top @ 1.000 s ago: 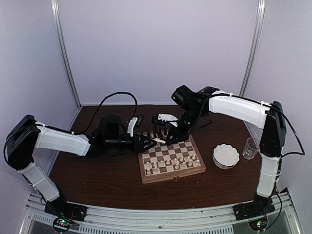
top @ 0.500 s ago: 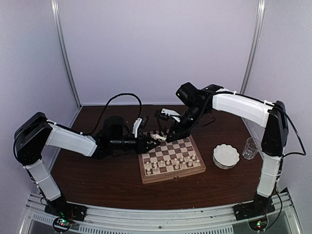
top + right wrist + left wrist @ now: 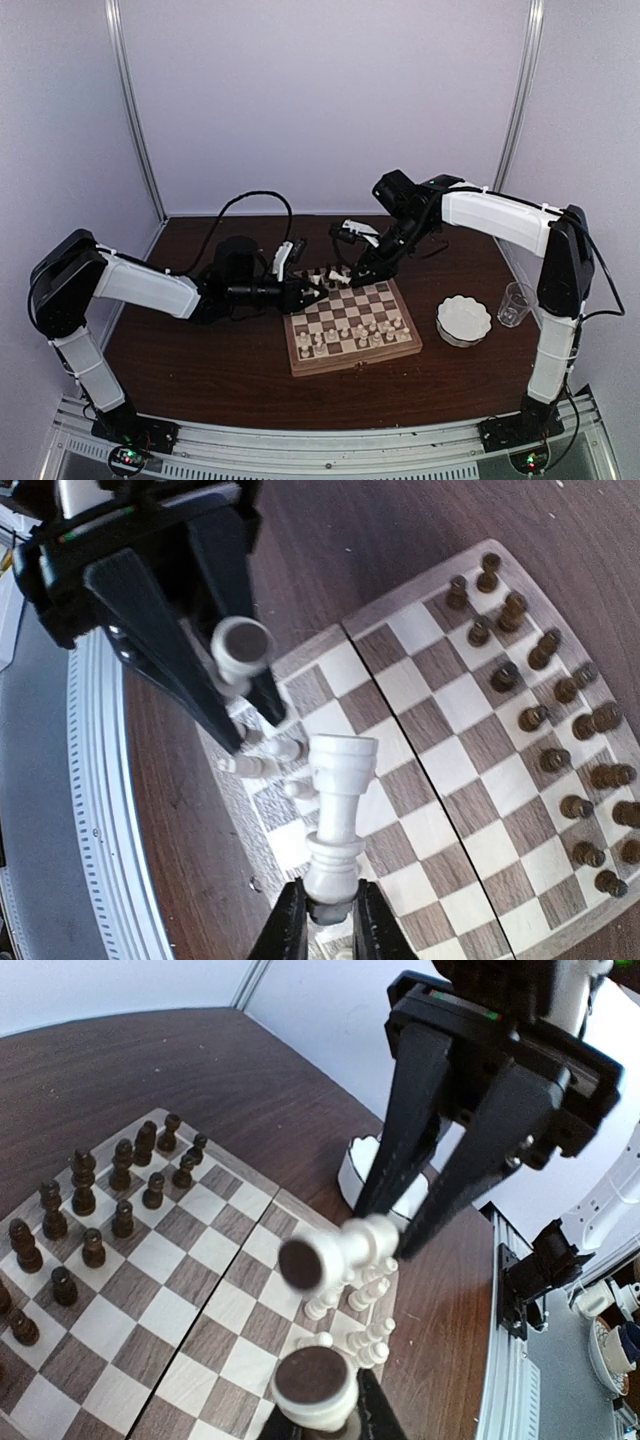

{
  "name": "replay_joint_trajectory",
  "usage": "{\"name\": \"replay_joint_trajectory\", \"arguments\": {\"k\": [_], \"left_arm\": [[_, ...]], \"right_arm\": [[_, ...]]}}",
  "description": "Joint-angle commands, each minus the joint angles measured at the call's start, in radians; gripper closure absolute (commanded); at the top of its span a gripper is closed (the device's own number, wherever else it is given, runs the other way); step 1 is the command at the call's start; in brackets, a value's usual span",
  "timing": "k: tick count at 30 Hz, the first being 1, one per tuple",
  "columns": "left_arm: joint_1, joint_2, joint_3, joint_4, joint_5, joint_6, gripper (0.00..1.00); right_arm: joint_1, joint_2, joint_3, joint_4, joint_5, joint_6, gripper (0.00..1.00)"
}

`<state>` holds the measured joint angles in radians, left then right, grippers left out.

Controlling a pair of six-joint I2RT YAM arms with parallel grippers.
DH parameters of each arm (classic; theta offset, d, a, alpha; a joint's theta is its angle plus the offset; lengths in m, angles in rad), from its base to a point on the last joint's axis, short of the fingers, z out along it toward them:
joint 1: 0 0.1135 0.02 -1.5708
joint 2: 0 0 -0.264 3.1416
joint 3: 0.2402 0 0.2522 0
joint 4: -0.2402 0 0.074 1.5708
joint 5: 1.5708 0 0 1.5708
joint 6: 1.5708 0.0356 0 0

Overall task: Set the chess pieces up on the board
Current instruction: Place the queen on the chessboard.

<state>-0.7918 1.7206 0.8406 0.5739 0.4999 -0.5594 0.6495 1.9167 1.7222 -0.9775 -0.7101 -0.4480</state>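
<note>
Step in hand: I judge this as mid-carry. Two white men are lifted off the chessboard and neither is placed yet.
Left pincer: clamped on a small white piece, whose round base faces my right wrist camera.
Right pincer: clamped on the end of a tall white piece, which sticks straight out from the fingers.
Where they are: both hang in the air over the board, close together and nose to nose. I cannot tell which square lies under either.
Board: the dark pieces stand in two rows on one side. The placed white pieces fill the opposite rows, with gaps.
Next move: I would back one arm off first. Then tip each piece base-down and lower it onto a free white-side square, clear of its neighbours.
</note>
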Motion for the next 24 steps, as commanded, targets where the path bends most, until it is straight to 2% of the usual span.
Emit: {"name": "replay_joint_trajectory", "arguments": {"k": [1,6,14,20,24], "left_arm": [[0.006,-0.062,0.023,-0.115,-0.063,-0.001,0.96],[0.006,-0.124,0.046,-0.216,-0.034,-0.013,0.96],[0.006,-0.209,0.036,-0.295,-0.082,0.003,0.96],[0.005,-0.21,0.038,-0.315,-0.078,0.005,0.96],[0.005,-0.19,0.057,-0.323,-0.042,-0.003,0.96]], "right_arm": [[-0.07,-0.031,-0.05,0.026,0.054,-0.038,0.9],[-0.079,0.022,-0.132,0.043,0.177,-0.116,0.9],[-0.077,0.115,-0.15,0.062,0.224,-0.123,0.9],[-0.077,0.134,-0.163,0.068,0.234,-0.128,0.89],[-0.078,0.136,-0.168,0.065,0.242,-0.123,0.79]]}}
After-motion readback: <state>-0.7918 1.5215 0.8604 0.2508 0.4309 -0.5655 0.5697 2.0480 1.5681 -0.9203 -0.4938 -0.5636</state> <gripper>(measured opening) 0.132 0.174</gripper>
